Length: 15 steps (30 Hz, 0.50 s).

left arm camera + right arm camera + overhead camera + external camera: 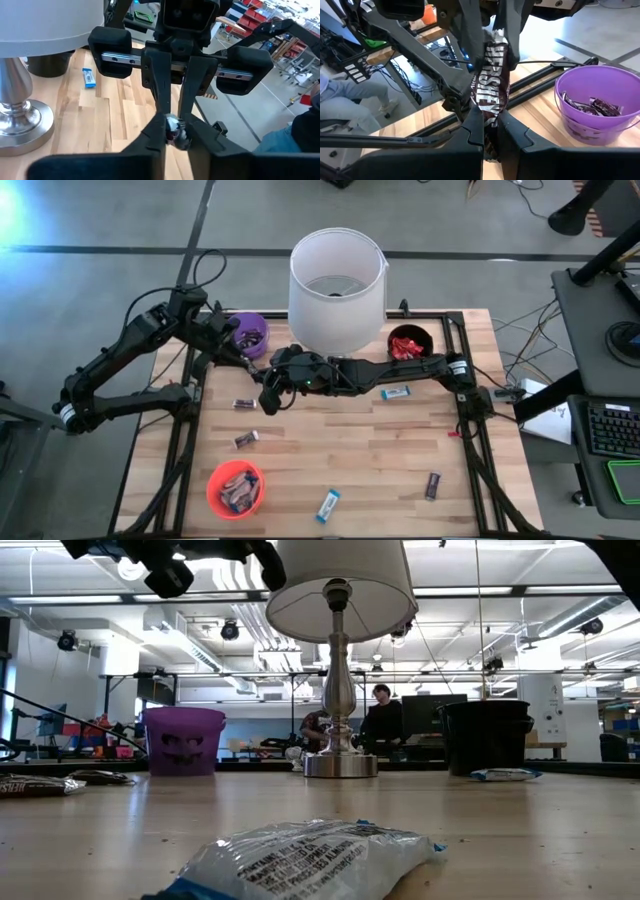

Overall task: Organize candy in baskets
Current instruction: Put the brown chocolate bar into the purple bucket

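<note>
A dark brown wrapped candy [491,75] is held in the air between my two grippers, beside the purple basket [250,335]. My left gripper [176,142] reaches in from the table's far left. My right gripper [490,137] reaches across from the right. Both are shut on this candy. The purple basket holds dark candies. Red candies lie in the black basket [410,342]. The orange-red basket [235,488] at the near left also holds candies. Loose candies [246,439] lie flat on the wooden table [340,450]. My left gripper pinches one end of the dark candy [174,134] between its two fingers. It comes roughly level from the table's far left. The candy is clear of the table. My right gripper pinches the candy's other end [489,117] between its two fingers. It comes roughly level from the table's right and faces the left gripper. The wrapper spans the short gap between the two grippers.
A white-shaded lamp [336,290] on a metal base stands at the far middle, close behind the right arm. Blue-and-white candies [396,392] [327,505] and dark ones [244,404] [432,485] are scattered over the table. People sit in the room beyond the table.
</note>
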Each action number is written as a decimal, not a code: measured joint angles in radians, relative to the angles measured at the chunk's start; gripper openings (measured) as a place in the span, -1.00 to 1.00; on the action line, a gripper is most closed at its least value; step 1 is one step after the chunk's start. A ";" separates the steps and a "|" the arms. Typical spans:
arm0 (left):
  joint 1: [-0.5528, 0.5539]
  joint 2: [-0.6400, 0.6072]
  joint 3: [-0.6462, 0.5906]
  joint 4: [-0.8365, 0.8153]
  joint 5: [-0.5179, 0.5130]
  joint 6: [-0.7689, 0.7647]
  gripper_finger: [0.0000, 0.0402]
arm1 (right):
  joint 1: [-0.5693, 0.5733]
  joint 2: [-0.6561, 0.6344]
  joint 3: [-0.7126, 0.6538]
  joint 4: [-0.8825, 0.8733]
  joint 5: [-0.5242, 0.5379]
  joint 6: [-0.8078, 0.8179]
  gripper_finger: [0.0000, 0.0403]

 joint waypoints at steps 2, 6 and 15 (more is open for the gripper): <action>0.000 0.000 0.000 0.000 0.000 0.007 -0.94 | 0.000 0.000 0.004 0.000 -0.001 0.000 -0.94; 0.000 0.000 0.000 0.002 0.002 0.030 -0.98 | 0.001 0.000 0.017 -0.005 -0.001 -0.007 -0.94; 0.000 -0.003 0.001 0.000 -0.002 0.031 -1.00 | 0.001 -0.001 0.037 -0.012 -0.026 -0.008 -0.71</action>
